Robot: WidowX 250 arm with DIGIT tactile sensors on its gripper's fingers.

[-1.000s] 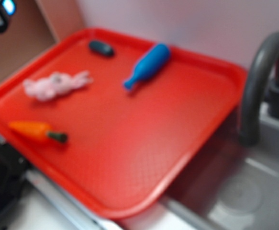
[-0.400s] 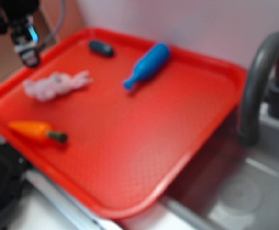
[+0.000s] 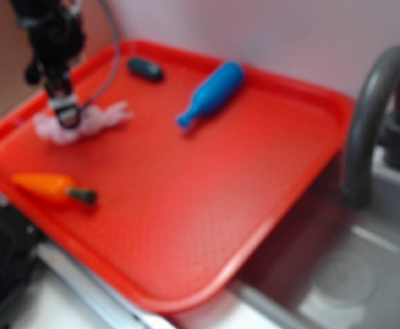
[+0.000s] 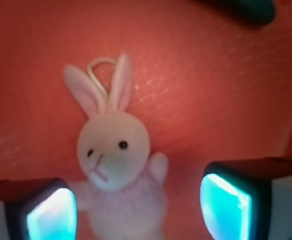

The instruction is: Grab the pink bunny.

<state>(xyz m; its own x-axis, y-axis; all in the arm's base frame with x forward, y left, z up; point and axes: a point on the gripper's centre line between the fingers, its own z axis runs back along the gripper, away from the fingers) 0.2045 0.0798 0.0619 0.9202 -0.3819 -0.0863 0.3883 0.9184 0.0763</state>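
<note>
The gripper (image 4: 138, 210) is held with fingers apart astride the pink bunny (image 4: 116, 165), ears toward 12 o'clock, for closing on its body.

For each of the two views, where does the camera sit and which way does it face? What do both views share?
Exterior: sits above the tray's near corner, looking down across the red tray toward the wall; the arm and its hand show, over the pink bunny.
Wrist: sits on the hand, looking straight down at the pink bunny; two fingers show, apart, either side of it.
Shared: bunny, tray, hand.
</note>
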